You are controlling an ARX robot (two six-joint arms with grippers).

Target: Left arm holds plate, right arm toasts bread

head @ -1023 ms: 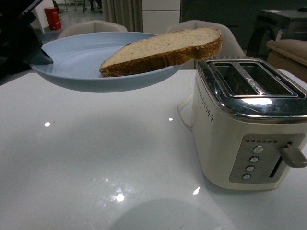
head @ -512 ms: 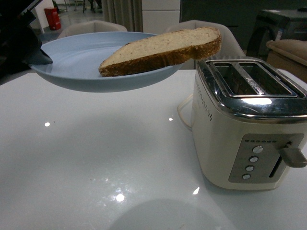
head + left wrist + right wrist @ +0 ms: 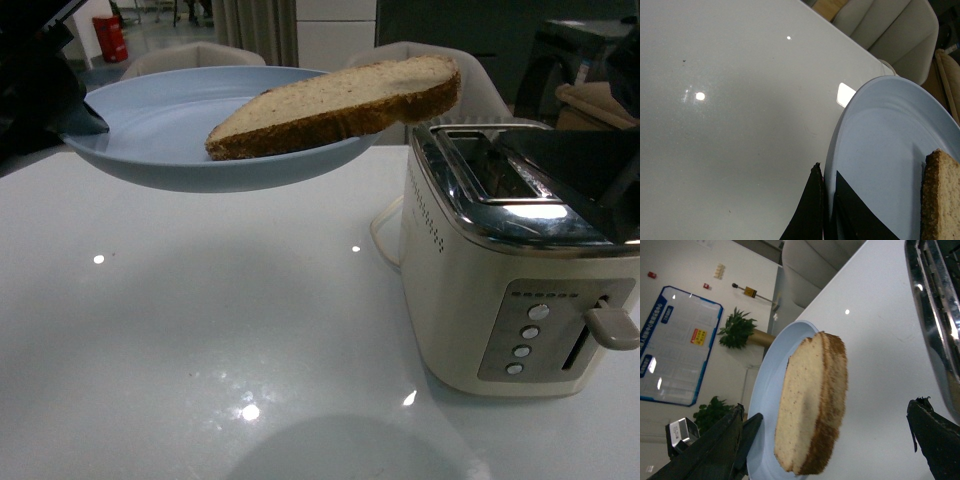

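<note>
The pale blue plate [image 3: 170, 140] hangs above the table at upper left, tilted slightly. My left gripper [image 3: 50, 100] is shut on its left rim; in the left wrist view the dark jaws [image 3: 826, 181] pinch the plate's [image 3: 880, 145] edge. The bread [image 3: 335, 105] lies on the plate, its rounded end overhanging the right rim towards the toaster. My right gripper [image 3: 590, 170] is a dark shape over the toaster's top. It stands open [image 3: 830, 407], and the right wrist view shows the bread [image 3: 812, 405] and plate [image 3: 767, 400] between its spread fingers, well apart from them.
A cream toaster [image 3: 500, 290] with two chrome-rimmed slots, several buttons and a lever [image 3: 612, 327] stands at the right of the glossy white table [image 3: 200, 330]. Its cable [image 3: 382, 232] loops behind it. Chairs [image 3: 195, 55] stand beyond the table.
My right gripper has come into the front view from the right, covering the right half of the toaster's top. Plate and bread have barely moved.
</note>
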